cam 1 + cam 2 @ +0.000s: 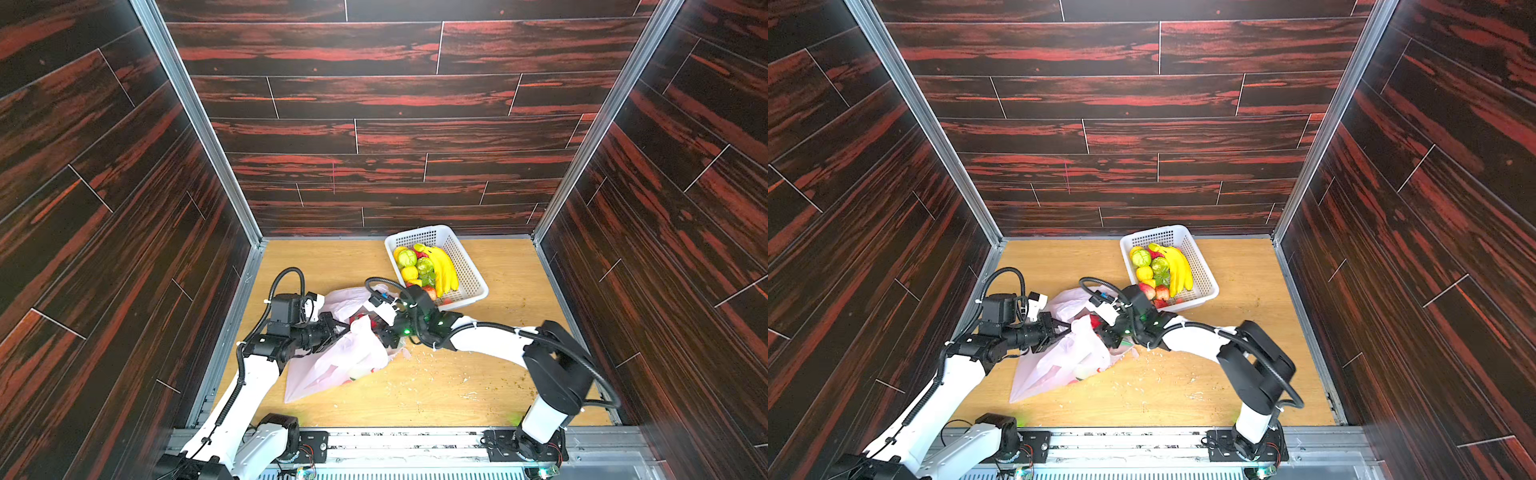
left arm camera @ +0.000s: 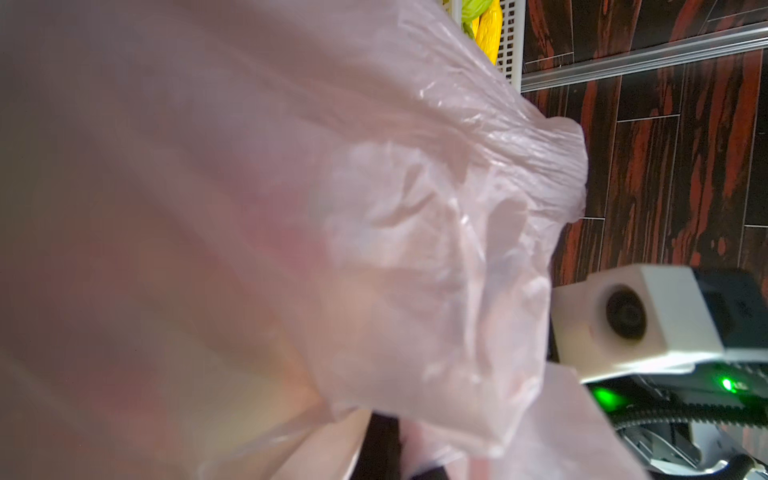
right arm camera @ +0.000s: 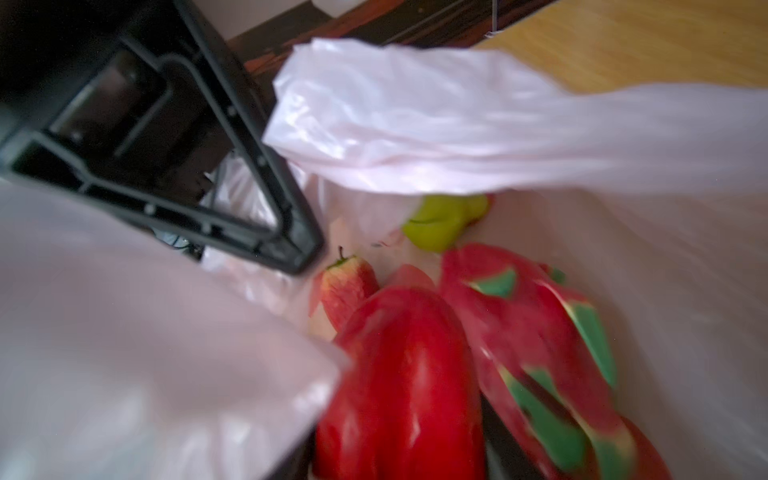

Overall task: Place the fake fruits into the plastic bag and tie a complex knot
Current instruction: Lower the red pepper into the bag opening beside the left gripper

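Right wrist view first: anything between the right gripper [image 1: 384, 334] jaws? — DESK

Yes. Set about halfway apart and clamped on a glossy red fruit [image 3: 403, 374], deep inside the mouth of the pink bag [image 3: 457, 124]. — PHOTOGRAPHER

And alongside those jaws? — DESK

Touching the held fruit on one side, a dragon fruit [image 3: 540, 345] with green scales. Past the jaw tips, a small reddish fruit [image 3: 347, 291] with a stem, and farther in, a green fruit [image 3: 444, 224] half under a fold of film. All lying inside the bag. — PHOTOGRAPHER

Left gripper [image 1: 337, 328]? — DESK

Shut tight, pinching the bag's rim and holding that edge lifted off the table [image 1: 478, 374], straight across the open mouth from the right jaws. Seen in both top views; only blurred pink film close to the lens in the left wrist view. — PHOTOGRAPHER

Rest of the fruit? — DESK

Heaped in a white basket [image 1: 467, 266], near the right jaws on their far side from the bag: bananas [image 1: 442, 270], a lemon [image 1: 409, 273], lumpy green fruits [image 1: 407, 257]. Bag body slumped on the table below both pairs of jaws. — PHOTOGRAPHER
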Robot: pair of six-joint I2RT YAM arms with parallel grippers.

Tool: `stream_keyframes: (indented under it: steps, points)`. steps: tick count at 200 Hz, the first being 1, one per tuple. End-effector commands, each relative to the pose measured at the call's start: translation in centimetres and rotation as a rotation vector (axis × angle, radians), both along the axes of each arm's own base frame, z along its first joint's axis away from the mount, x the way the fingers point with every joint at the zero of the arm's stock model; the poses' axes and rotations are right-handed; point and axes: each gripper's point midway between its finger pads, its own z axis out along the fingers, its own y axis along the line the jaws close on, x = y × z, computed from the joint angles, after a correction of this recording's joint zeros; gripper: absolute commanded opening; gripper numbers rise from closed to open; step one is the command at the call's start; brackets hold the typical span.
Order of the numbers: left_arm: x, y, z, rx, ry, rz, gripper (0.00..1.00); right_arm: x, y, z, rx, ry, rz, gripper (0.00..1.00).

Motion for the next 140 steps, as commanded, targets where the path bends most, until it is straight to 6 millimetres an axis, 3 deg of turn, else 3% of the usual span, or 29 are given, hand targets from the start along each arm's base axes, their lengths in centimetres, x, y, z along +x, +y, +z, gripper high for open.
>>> stream_keyframes:
  steps: [1,56,101,140]
  points:
    - [0.5,0.7,1.5,0.012,-0.052,0.049,0.0,-0.5,2.1,0.2,0.041,0.004,0.058,0.38]
    - [0.6,1.7,2.3,0.036,-0.098,0.115,0.0,-1.1,4.1,-1.5,0.05,0.055,0.101,0.38]
    - [0.3,1.4,2.4,0.025,-0.093,0.095,0.0,-1.2,5.9,-1.1,0.092,0.072,0.139,0.39]
    - [0.5,1.5,2.7,0.031,-0.104,0.104,0.0,-1.5,6.8,-1.8,0.091,0.108,0.158,0.48]
